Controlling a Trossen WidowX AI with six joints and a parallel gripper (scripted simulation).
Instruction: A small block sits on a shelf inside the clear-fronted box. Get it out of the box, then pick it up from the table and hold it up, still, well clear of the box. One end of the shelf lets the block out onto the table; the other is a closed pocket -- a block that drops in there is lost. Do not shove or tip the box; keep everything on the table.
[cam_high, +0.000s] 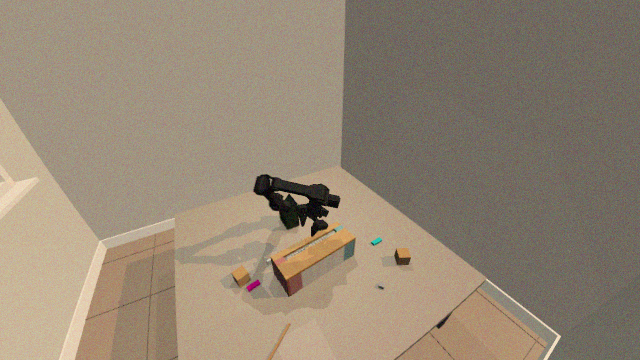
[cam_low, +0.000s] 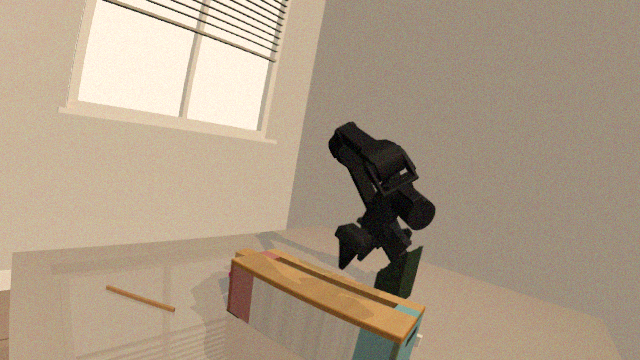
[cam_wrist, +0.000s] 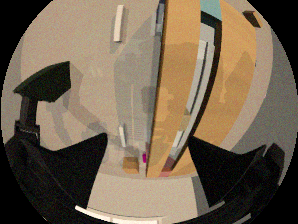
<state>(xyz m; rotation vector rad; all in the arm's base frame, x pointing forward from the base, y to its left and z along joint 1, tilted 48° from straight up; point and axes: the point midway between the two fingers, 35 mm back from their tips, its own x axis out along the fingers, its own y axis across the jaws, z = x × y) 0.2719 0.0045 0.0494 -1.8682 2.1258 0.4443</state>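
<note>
The box (cam_high: 320, 251) (cam_low: 320, 296) (cam_wrist: 176, 75) has a wooden top with a long slot, a clear front, a red end (cam_high: 295, 283) (cam_low: 240, 292) and a teal end (cam_high: 349, 249) (cam_low: 375, 345). My gripper (cam_high: 308, 230) (cam_low: 367, 264) (cam_wrist: 148, 140) is open and empty, above the rear side of the box, fingers pointing down. In the wrist view the box top runs between and past the fingers. A small tan patch (cam_wrist: 186, 120) shows through the slot; I cannot tell whether it is the block. The block is not clearly visible in the top and exterior views.
A wooden cube (cam_high: 241, 276) (cam_wrist: 131, 165) and a magenta piece (cam_high: 253, 285) (cam_wrist: 144, 158) lie off the red end. A cyan piece (cam_high: 376, 241) and another cube (cam_high: 402, 256) lie off the teal end. A wooden stick (cam_high: 280, 341) (cam_low: 140, 298) and a small grey item (cam_high: 380, 287) lie in front.
</note>
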